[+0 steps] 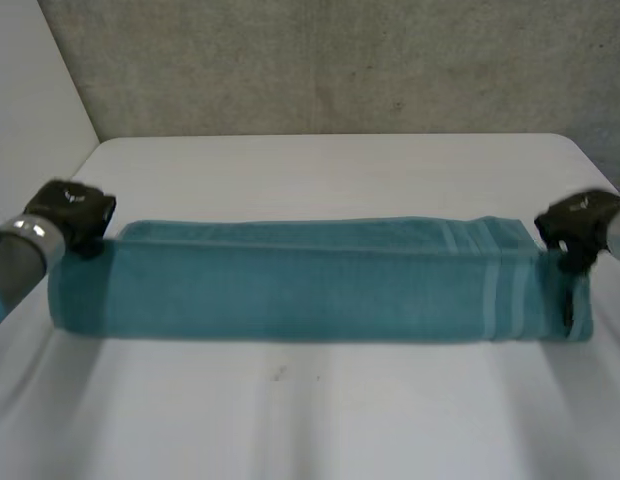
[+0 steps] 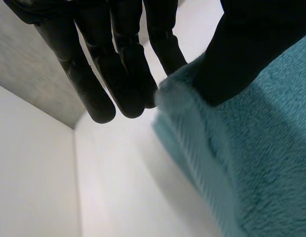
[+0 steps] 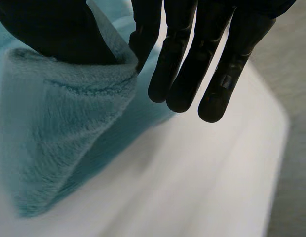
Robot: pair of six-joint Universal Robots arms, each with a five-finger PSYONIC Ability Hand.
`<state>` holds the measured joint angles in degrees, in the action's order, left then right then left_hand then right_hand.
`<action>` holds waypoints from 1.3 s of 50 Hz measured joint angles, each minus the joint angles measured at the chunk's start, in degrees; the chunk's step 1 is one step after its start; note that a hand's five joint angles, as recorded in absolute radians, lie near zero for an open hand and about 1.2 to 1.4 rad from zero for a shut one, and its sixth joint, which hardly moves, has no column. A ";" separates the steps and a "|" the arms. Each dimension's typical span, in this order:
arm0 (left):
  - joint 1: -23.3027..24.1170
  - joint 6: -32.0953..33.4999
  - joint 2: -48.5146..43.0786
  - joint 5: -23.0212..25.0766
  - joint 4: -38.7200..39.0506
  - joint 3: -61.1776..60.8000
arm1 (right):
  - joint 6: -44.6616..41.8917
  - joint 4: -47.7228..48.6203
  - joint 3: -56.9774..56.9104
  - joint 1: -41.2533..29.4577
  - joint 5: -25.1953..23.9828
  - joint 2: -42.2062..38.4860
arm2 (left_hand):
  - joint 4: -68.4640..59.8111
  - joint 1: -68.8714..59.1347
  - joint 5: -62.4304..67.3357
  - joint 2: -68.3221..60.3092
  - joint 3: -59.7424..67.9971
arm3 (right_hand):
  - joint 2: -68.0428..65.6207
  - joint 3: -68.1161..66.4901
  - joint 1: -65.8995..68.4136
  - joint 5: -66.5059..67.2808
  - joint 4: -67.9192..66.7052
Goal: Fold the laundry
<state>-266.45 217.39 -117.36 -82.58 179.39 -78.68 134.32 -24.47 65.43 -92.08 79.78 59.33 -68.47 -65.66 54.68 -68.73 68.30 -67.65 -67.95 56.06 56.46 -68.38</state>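
Pinching towel [image 1: 290, 280] ends: left hand [image 2: 118, 74], right hand [image 3: 177, 64]

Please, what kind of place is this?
Probably a robot test room: a white table, a plain grey wall behind it, and a teal towel held by the left hand and the right hand.

A white table [image 1: 320, 420] stands before a grey speckled wall [image 1: 340, 60], with a white panel [image 1: 30, 80] beside it.

left hand [image 2: 101, 69] pinching, right hand [image 3: 185, 54] pinching
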 measured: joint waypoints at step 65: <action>-4.90 7.22 26.66 0.88 -8.14 -31.20 | -15.93 -10.50 23.98 2.16 2.51 18.70 | -0.02 0.00 0.85 -0.08 0.06 | 0.00 -0.16 0.00 0.46 0.00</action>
<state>-271.35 224.61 -90.70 -81.70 171.25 -109.88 118.39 -34.96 89.41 -89.92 82.29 78.03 -68.49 -65.65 55.52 -68.80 68.36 -67.65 -68.11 56.06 56.92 -68.38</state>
